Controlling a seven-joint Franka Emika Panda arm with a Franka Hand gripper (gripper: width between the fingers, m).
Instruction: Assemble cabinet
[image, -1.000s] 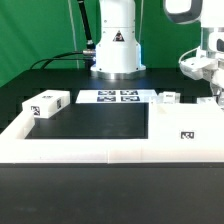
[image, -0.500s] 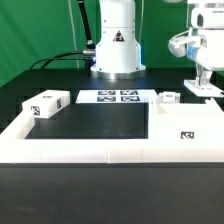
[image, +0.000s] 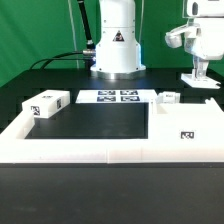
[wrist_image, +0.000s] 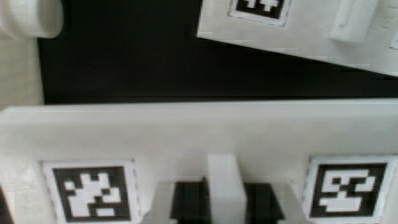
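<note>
My gripper (image: 199, 66) is at the exterior view's far right, raised above the table. It is shut on a flat white cabinet panel (image: 200, 79) that hangs level under the fingers. In the wrist view the panel (wrist_image: 196, 130) fills the lower half, with two tags on its face and a thin ridge between my dark fingers (wrist_image: 185, 200); the gripper (wrist_image: 224, 196) clamps that ridge. The large white cabinet body (image: 185, 125) with one tag lies below on the right. A white tagged block (image: 45, 103) lies at the left. A small white piece (image: 170, 97) lies behind the body.
The marker board (image: 108, 97) lies at the back centre before the robot base (image: 117, 45). A long low white border rail (image: 100, 150) runs along the front and left. In the wrist view another tagged white part (wrist_image: 285, 30) shows at the upper right, beyond the held panel's edge.
The gripper has risen with the white panel, lifting it higher above the table at the exterior view's right. The other parts have not moved.
</note>
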